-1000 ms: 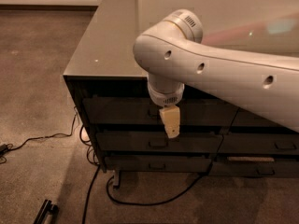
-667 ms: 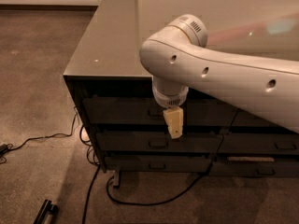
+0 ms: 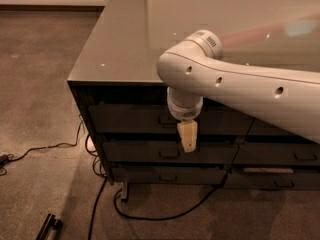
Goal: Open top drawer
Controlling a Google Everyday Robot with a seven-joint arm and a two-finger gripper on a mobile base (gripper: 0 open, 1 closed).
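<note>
Trailing over the floor below the top drawer, black cables lie nearest. Above them the gripper hangs pointing down, in front of the top drawer's lower edge and just right of its metal pull. I cannot tell whether it is spread or pressed together. The top drawer, uppermost of 3 fronts in the left stack, looks shut. This seems the approach step; next the gripper must rise and meet the pull. The glossy counter stretches behind.
</note>
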